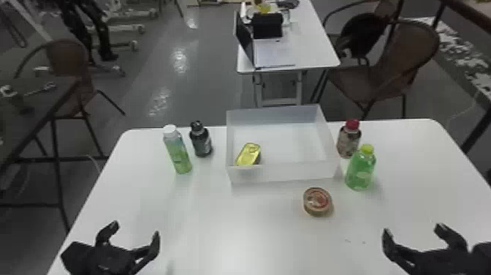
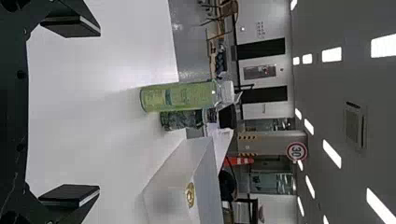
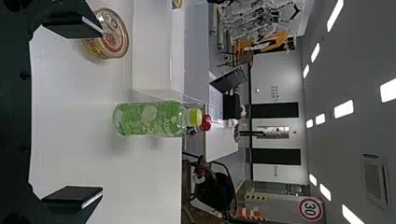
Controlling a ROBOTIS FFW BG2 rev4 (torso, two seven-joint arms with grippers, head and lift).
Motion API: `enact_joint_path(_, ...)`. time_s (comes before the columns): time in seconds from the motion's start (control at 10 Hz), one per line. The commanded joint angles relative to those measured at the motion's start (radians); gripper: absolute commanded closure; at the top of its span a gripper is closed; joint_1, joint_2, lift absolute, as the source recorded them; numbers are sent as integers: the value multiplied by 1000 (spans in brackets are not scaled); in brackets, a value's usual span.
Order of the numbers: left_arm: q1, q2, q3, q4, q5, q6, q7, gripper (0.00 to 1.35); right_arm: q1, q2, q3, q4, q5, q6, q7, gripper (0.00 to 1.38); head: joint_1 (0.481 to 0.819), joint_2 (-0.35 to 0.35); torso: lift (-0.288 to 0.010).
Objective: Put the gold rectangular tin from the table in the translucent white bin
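1. The left end effector (image 1: 136,230) and the right end effector (image 1: 412,229) are above the near part of the worktop (image 1: 219,226); both are open, with nothing between the fingers.
2. The gold tin (image 1: 248,155) is inside the translucent white bin (image 1: 285,173), at its near left corner.
3. A round can (image 1: 317,201) is outside, in front of the bin.
4. Two bottles, green (image 1: 360,172) and red-capped (image 1: 349,142), stand to the right of the bin; a white-capped bottle (image 1: 178,155) and a dark bottle (image 1: 201,142) stand to the left.
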Motion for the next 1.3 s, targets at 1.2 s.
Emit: enact_joint_path(1.2, 24, -3, 14, 23, 96, -32, 3, 117, 20, 20, 7, 1, 1, -1, -23, 105, 695, 206, -28)
